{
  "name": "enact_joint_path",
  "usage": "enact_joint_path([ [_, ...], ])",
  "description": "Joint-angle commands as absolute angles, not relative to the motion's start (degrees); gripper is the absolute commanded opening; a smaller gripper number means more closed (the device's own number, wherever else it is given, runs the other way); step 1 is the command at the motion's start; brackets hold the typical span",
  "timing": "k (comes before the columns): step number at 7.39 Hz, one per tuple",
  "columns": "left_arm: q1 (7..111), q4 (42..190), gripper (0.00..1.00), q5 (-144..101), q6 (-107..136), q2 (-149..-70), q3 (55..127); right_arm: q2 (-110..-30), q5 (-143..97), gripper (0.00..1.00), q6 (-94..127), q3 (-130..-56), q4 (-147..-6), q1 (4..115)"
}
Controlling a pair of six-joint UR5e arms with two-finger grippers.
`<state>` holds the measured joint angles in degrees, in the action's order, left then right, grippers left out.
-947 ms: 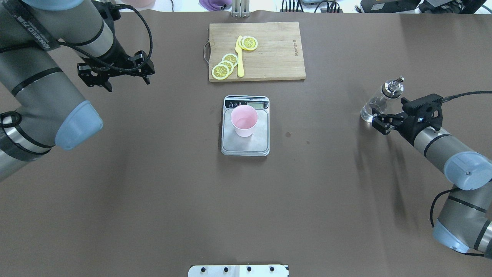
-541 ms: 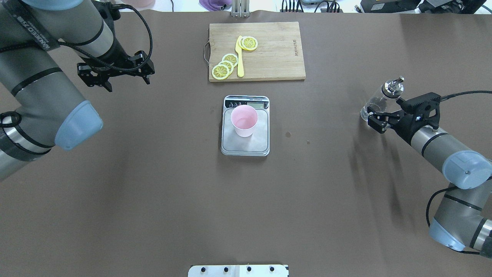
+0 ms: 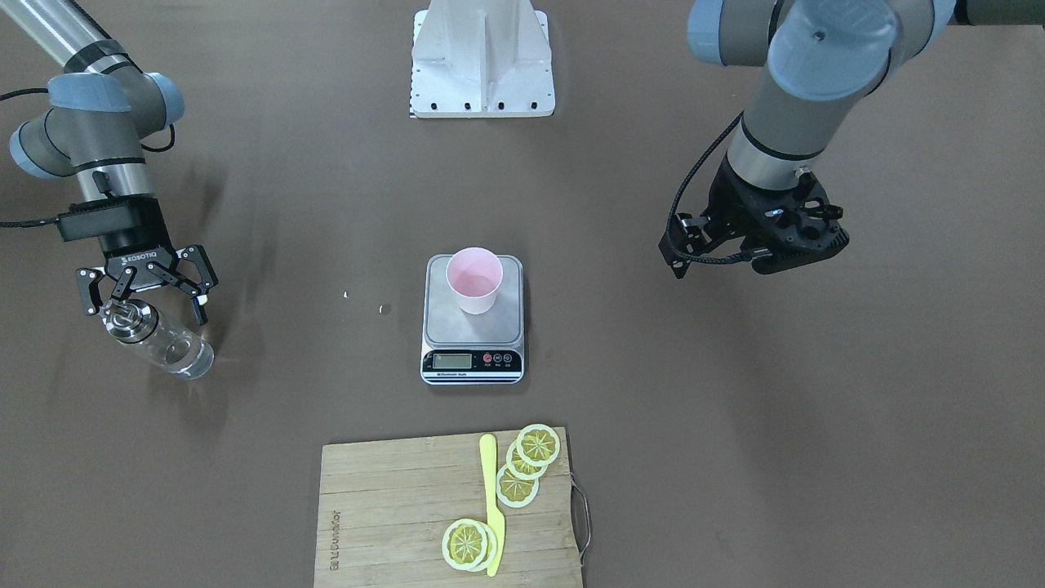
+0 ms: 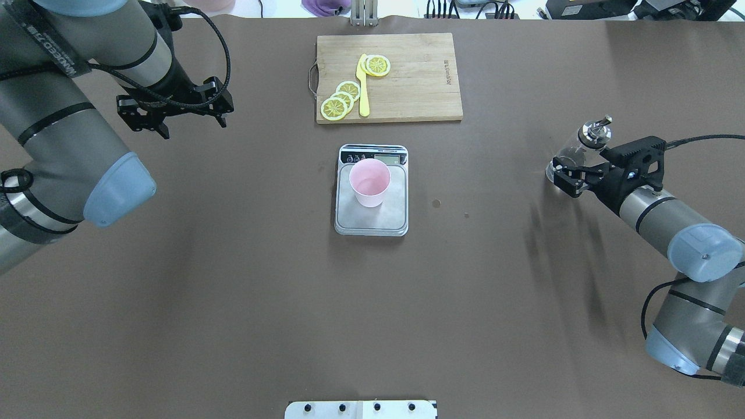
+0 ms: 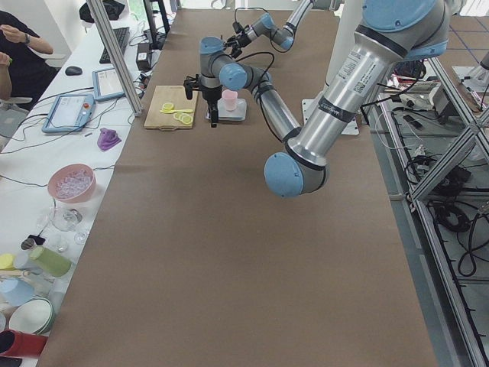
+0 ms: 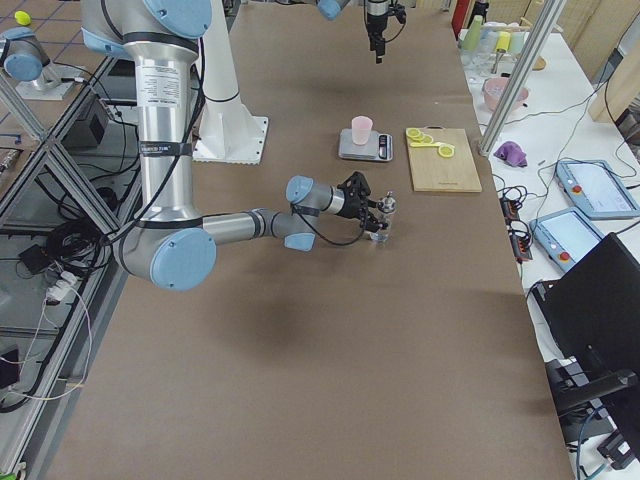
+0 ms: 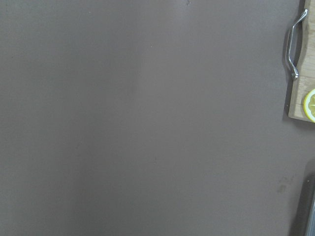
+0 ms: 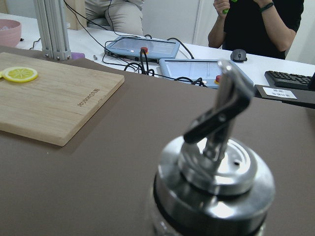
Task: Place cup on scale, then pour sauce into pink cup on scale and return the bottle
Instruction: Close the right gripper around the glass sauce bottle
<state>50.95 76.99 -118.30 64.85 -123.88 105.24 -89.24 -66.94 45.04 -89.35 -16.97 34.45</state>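
Observation:
The pink cup [image 4: 369,182] stands upright on the scale [image 4: 372,220] at the table's middle; it also shows in the front view [image 3: 473,279]. The clear glass bottle [image 4: 573,152] with a metal cap and spout stands upright at the table's right, with clear liquid in its lower part. My right gripper [image 4: 563,177] is open, level with the bottle, one finger on each side of it [image 3: 143,296]. The right wrist view shows the cap [image 8: 216,169] very close. My left gripper [image 4: 194,127] is open and empty, above the table's far left.
A wooden cutting board [image 4: 413,81] with several lemon slices [image 4: 340,99] and a yellow knife [image 4: 364,87] lies behind the scale. Small spots [image 4: 436,203] mark the table right of the scale. The robot's white base plate [image 3: 483,57] is at the near edge.
My right gripper has moved forward to the bottle, its jaws still open. The bottle, cup, scale and left arm have not moved.

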Motion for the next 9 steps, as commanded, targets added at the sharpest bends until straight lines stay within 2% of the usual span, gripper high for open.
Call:
enact_joint_path([
  [1, 50.9, 77.0, 0.99, -118.3, 65.3, -124.1, 105.1, -89.4, -67.1, 1.00, 47.9, -88.9, -17.0, 34.6],
  [9, 51.0, 77.2, 0.99, -118.3, 65.4, -124.4, 104.2, -88.4, -68.9, 1.00, 47.9, -86.7, -17.0, 35.6],
])
